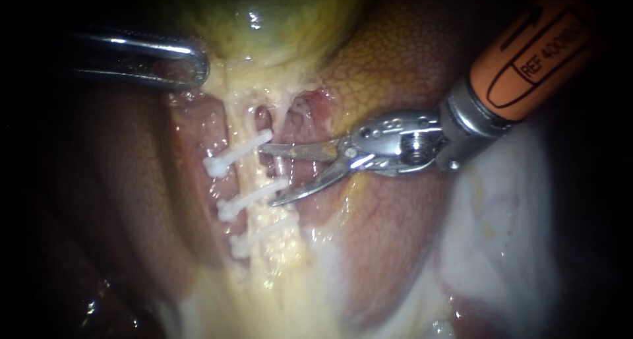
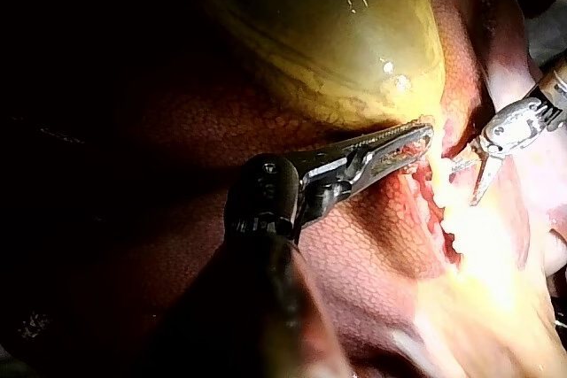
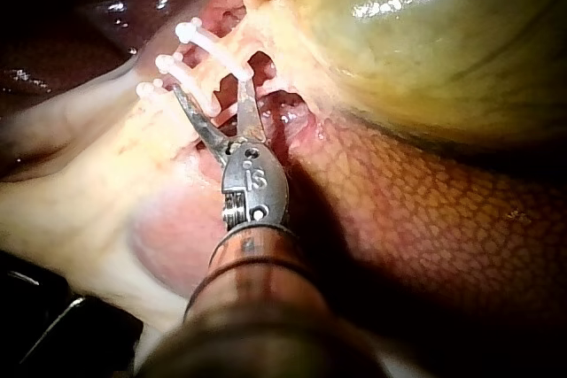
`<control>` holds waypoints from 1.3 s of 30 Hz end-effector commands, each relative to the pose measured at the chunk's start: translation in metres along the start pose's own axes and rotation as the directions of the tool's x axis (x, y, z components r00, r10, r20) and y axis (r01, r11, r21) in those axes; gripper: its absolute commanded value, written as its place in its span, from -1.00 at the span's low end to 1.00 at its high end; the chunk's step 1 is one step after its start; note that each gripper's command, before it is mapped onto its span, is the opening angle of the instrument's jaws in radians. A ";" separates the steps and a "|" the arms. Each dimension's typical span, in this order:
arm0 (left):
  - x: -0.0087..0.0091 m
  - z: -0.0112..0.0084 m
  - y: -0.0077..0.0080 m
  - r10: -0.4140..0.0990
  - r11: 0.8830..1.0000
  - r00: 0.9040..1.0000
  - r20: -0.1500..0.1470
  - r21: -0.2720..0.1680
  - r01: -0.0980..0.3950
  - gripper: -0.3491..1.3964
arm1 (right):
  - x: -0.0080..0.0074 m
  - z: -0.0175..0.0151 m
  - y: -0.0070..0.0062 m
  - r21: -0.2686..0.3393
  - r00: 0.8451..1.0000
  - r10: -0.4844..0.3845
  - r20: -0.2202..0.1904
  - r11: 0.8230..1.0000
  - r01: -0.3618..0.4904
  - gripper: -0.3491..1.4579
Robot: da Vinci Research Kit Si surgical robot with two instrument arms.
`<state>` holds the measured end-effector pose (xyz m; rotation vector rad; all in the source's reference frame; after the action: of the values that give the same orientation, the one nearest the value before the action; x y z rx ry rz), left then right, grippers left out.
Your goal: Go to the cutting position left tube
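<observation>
Endoscope view: left tube (image 1: 254, 175) runs up and down, clips (image 1: 237, 153) across it; right instrument's (image 1: 269, 175) open blades point sideways at it. Left wrist view shows left instrument (image 2: 422, 138) pinching gallbladder (image 2: 337, 33).

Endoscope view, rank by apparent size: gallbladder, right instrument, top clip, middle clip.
1. Gallbladder and right instrument: comparable; the instrument looks nearer the camera, so unranked.
2. Top clip and middle clip: look alike.

Three clips (image 1: 236, 154), two instruments (image 1: 267, 175), one gallbladder (image 1: 277, 22).
</observation>
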<state>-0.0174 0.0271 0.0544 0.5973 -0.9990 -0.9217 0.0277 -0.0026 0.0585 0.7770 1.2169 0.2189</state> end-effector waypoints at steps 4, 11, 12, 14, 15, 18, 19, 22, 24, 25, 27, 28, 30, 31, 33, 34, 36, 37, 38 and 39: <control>0.0000 0.0001 0.0001 0.000 1.000 1.000 0.000 0.000 0.000 -1.00 | 0.0003 0.0004 0.0001 0.057 0.999 0.022 -0.048 0.998 -0.019 0.82; 0.0001 0.0002 0.0001 0.001 1.000 1.000 0.001 -0.001 -0.001 -1.00 | 0.0010 0.0014 0.0003 0.132 0.994 0.055 -0.097 0.990 -0.042 0.80; 0.0001 0.0003 0.0001 0.001 1.000 1.000 0.001 -0.001 -0.001 -1.00 | 0.0011 0.0018 0.0004 0.137 0.994 0.058 -0.095 0.990 -0.045 0.80; 0.0001 0.0003 0.0001 0.001 1.000 1.000 0.001 -0.002 -0.001 -1.00 | 0.0011 0.0023 0.0003 0.148 0.993 0.066 -0.097 0.988 -0.051 0.80; 0.0002 0.0003 0.0001 0.001 1.000 1.000 0.001 -0.002 -0.001 -1.00 | 0.0012 0.0026 0.0003 0.153 0.992 0.071 -0.101 0.987 -0.054 0.80; 0.0002 0.0004 0.0001 0.001 1.000 1.000 0.001 -0.002 -0.001 -1.00 | 0.0013 0.0031 0.0002 0.168 0.990 0.074 -0.119 0.984 -0.053 0.78; 0.0002 0.0004 0.0001 0.001 1.000 1.000 0.001 -0.002 -0.001 -1.00 | 0.0014 0.0033 0.0002 0.173 0.990 0.073 -0.124 0.984 -0.051 0.76; 0.0002 0.0004 0.0001 0.001 1.000 1.000 0.001 -0.002 -0.001 -1.00 | 0.0016 0.0037 0.0002 0.195 0.989 0.069 -0.132 0.980 -0.042 0.70; 0.0001 0.0004 0.0001 0.001 1.000 1.000 0.001 -0.002 -0.001 -1.00 | 0.0018 0.0040 0.0002 0.206 0.988 0.067 -0.139 0.978 -0.038 0.69; 0.0001 0.0004 0.0001 0.001 1.000 1.000 0.001 -0.002 -0.001 -1.00 | 0.0019 0.0042 0.0002 0.211 0.987 0.067 -0.143 0.977 -0.035 0.65; 0.0001 0.0004 0.0001 0.001 1.000 1.000 0.001 -0.002 -0.001 -1.00 | 0.0020 0.0045 0.0002 0.217 0.987 0.066 -0.148 0.976 -0.033 0.63; 0.0001 0.0004 0.0001 0.001 1.000 1.000 0.001 -0.002 -0.001 -1.00 | 0.0021 0.0046 0.0001 0.222 0.986 0.066 -0.153 0.975 -0.031 0.63; 0.0001 0.0004 0.0001 0.001 1.000 1.000 0.001 -0.002 -0.001 -1.00 | 0.0022 0.0049 0.0000 0.230 0.986 0.065 -0.155 0.973 -0.028 0.59; 0.0001 0.0004 0.0001 0.001 1.000 1.000 0.001 -0.002 -0.001 -1.00 | 0.0023 0.0050 -0.0001 0.236 0.986 0.064 -0.157 0.972 -0.025 0.59; 0.0001 0.0004 0.0001 0.001 1.000 1.000 0.001 -0.002 -0.001 -1.00 | 0.0024 0.0051 -0.0004 0.240 0.986 0.063 -0.156 0.971 -0.024 0.56; 0.0001 0.0004 0.0001 0.001 1.000 1.000 0.001 -0.002 -0.001 -1.00 | 0.0026 0.0053 -0.0007 0.242 0.985 0.063 -0.159 0.970 -0.023 0.54; 0.0001 0.0004 0.0001 0.001 1.000 1.000 0.001 -0.002 -0.001 -1.00 | 0.0029 0.0055 -0.0010 0.246 0.984 0.064 -0.165 0.969 -0.022 0.52; 0.0001 0.0004 0.0001 0.001 1.000 1.000 0.001 -0.002 -0.001 -1.00 | 0.0030 0.0056 -0.0012 0.250 0.983 0.065 -0.170 0.968 -0.021 0.52; 0.0001 0.0004 0.0001 0.001 1.000 1.000 0.001 -0.002 -0.001 -1.00 | 0.0033 0.0058 -0.0015 0.256 0.982 0.065 -0.175 0.967 -0.019 0.52; 0.0001 0.0004 0.0001 0.001 1.000 1.000 0.001 -0.002 -0.001 -1.00 | 0.0035 0.0058 -0.0017 0.261 0.981 0.066 -0.180 0.965 -0.017 0.52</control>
<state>-0.0177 0.0270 0.0548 0.5945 -0.9992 -0.9220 0.0339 -0.0045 0.0554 1.0333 1.4342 0.1698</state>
